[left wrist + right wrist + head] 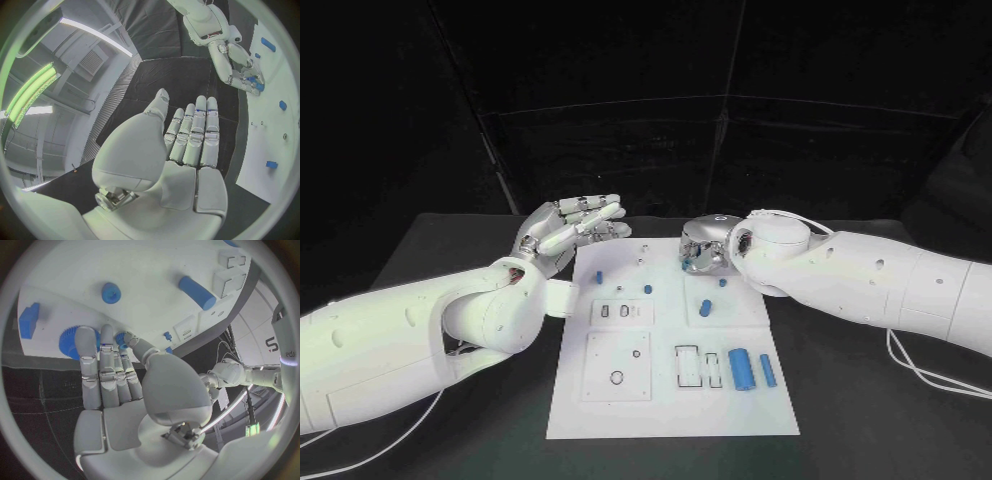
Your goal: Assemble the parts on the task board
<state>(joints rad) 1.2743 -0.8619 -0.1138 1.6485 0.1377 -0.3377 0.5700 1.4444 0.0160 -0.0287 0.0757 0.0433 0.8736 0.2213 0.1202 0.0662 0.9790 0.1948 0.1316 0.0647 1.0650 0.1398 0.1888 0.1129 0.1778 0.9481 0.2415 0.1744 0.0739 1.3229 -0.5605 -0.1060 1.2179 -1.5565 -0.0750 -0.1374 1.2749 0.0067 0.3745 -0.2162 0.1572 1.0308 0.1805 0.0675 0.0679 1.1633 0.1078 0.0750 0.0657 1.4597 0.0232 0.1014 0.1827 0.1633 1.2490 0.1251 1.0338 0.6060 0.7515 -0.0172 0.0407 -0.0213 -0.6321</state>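
Observation:
The white task board [675, 400] lies in the middle of the black table. My right hand [708, 245] is bent down over the board's far edge. There its fingers [100, 360] lie against a blue toothed wheel [70, 341], and thumb and a finger pinch a small blue part [123, 340]. Beside them on the board sit a blue round knob [111, 292], a blue cylinder [196, 292] and a blue block [28, 320]. My left hand [571, 228] hovers at the board's far left corner, fingers straight [195, 132], holding nothing.
Two blue cylinders [740, 369] [767, 369] lie on the board's right side near rectangular slots [689, 367]. Small blue pegs [599, 275] [648, 289] [707, 306] stand further back. White cables [935, 375] trail on the table at the right.

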